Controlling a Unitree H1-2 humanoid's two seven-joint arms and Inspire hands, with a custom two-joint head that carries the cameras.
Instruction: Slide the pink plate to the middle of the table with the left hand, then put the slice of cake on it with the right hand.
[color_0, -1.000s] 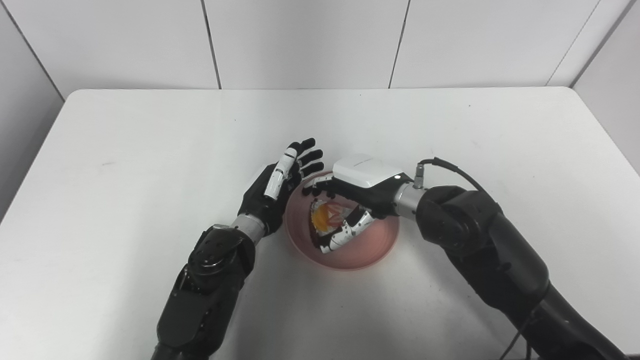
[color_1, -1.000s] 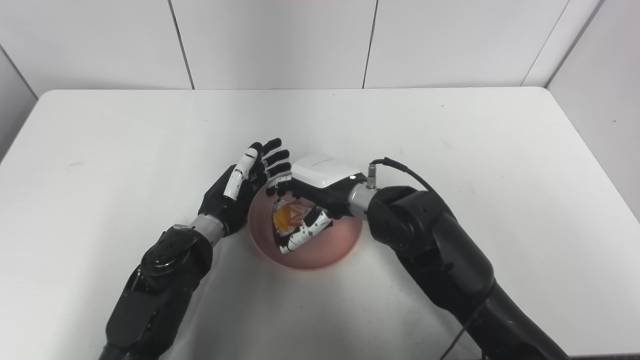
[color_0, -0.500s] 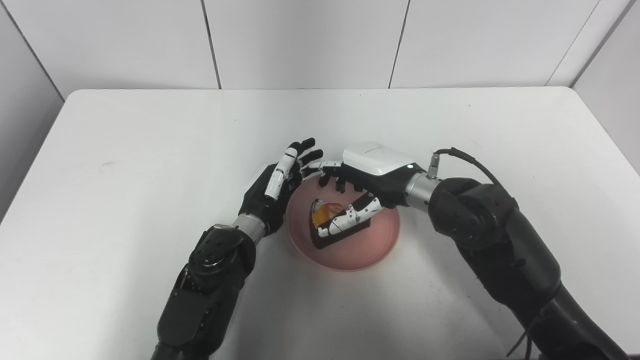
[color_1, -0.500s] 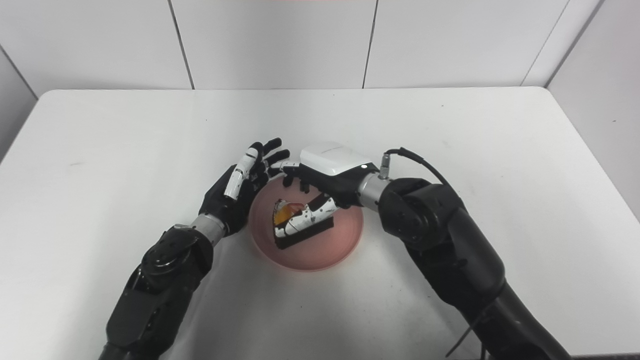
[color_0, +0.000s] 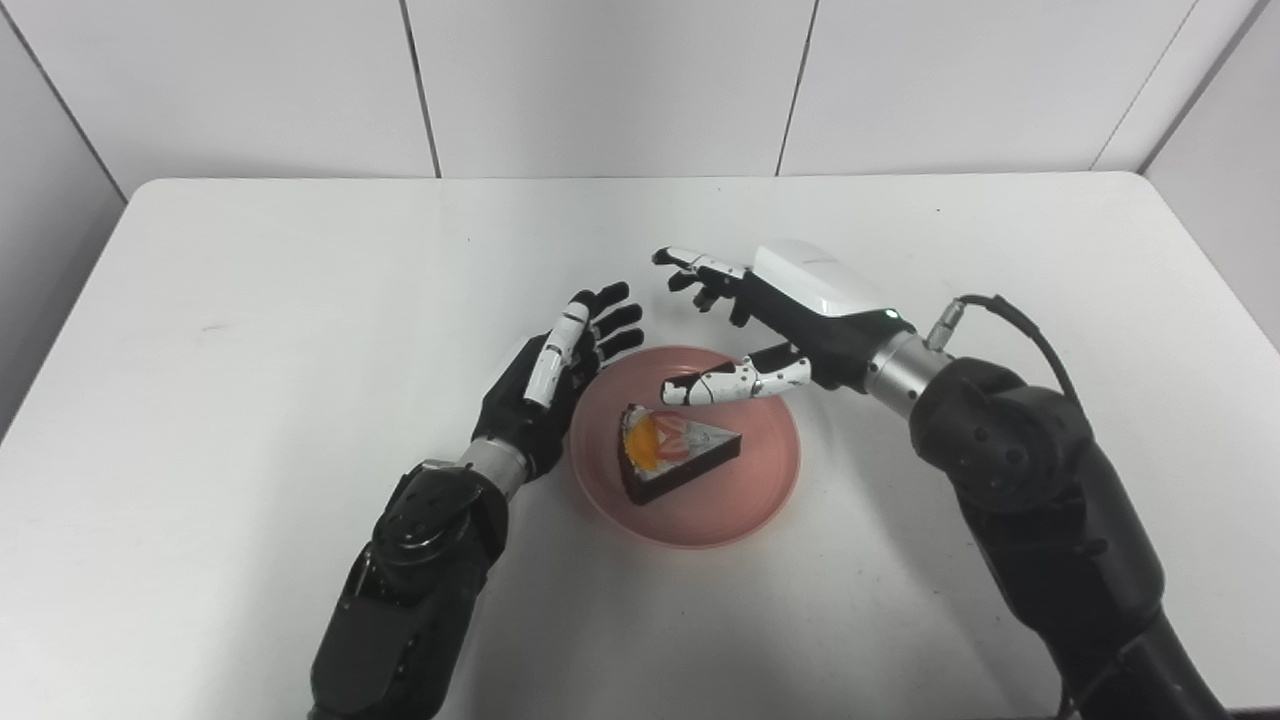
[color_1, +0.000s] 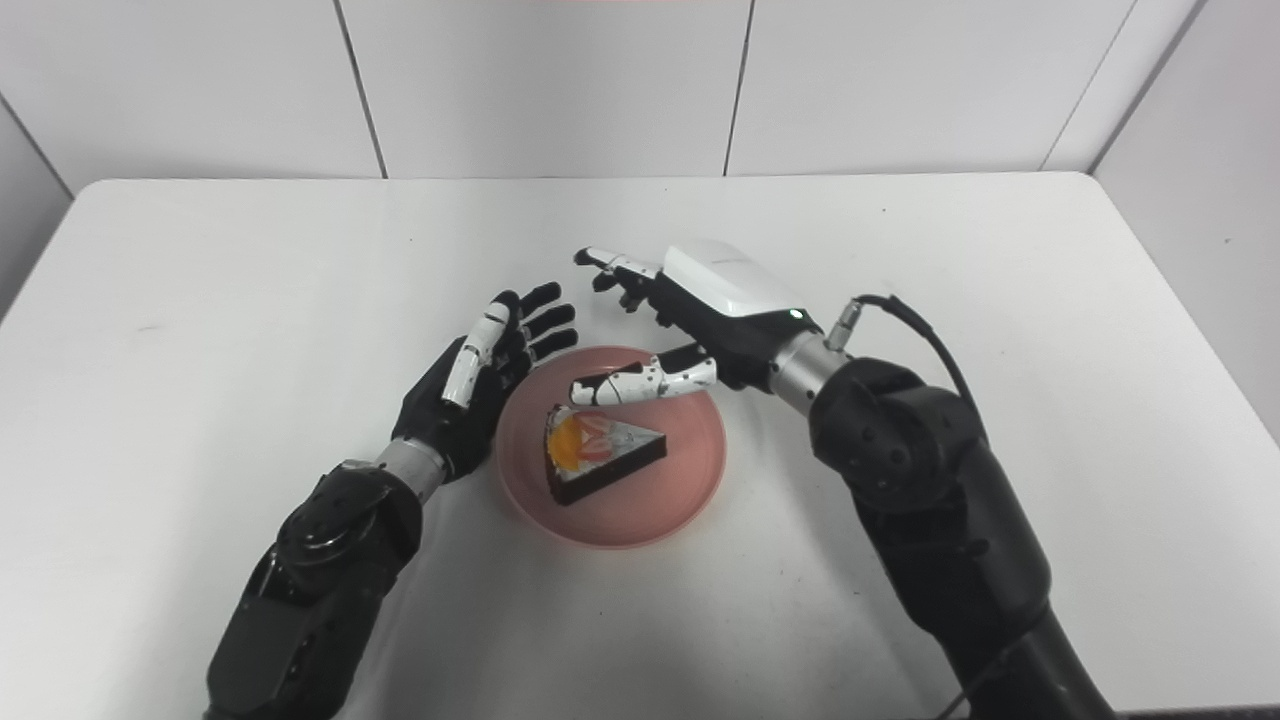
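I see the cake slice (color_0: 672, 452) sitting on the plate (color_0: 745, 505) mid-desk (color_0: 250, 300), left hand (color_0: 545, 385) just beside its left rim, right hand (color_0: 790, 315) above its far edge.

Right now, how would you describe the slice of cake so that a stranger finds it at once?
On the white table, a pink plate sits near the middle, between the two hands. The slice of cake lies on it: a dark wedge, topped with orange and red fruit, the only food in sight.

left hand (color_0: 545, 385) hides pink plate (color_0: 740, 500) left rim; arms cut off at bottom edge.
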